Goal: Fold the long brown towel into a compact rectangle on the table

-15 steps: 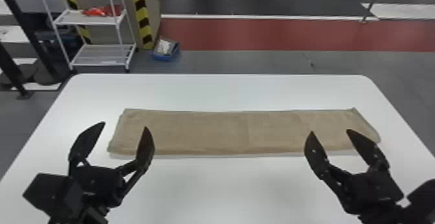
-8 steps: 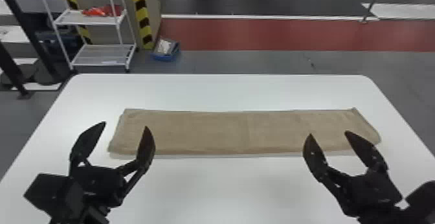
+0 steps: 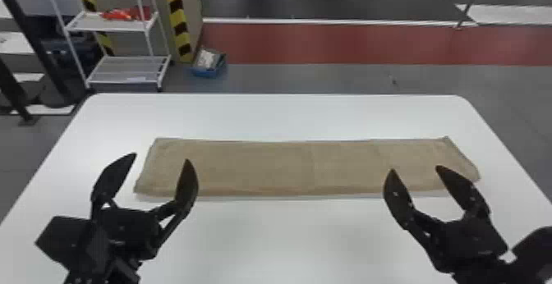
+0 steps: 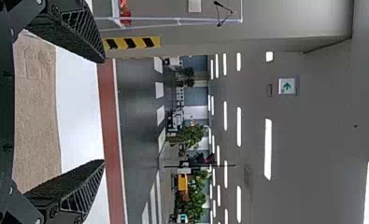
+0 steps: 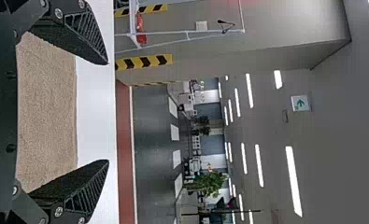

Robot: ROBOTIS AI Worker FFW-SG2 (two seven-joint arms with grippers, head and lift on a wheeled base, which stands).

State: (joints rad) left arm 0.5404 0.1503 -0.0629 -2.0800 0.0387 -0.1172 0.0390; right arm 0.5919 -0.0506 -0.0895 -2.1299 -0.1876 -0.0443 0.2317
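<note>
Left end effector [image 3: 161,156], right end effector [image 3: 415,168] edged slightly inward; towel [image 3: 287,166] unmoved.

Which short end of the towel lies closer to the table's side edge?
The right end of the towel: a narrower strip of white table shows beyond it than beyond the left end.

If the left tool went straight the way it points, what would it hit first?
Probably nothing on the table: the left tool points forward, with the towel below its line. It is well above the table, so it would pass over the towel.
</note>
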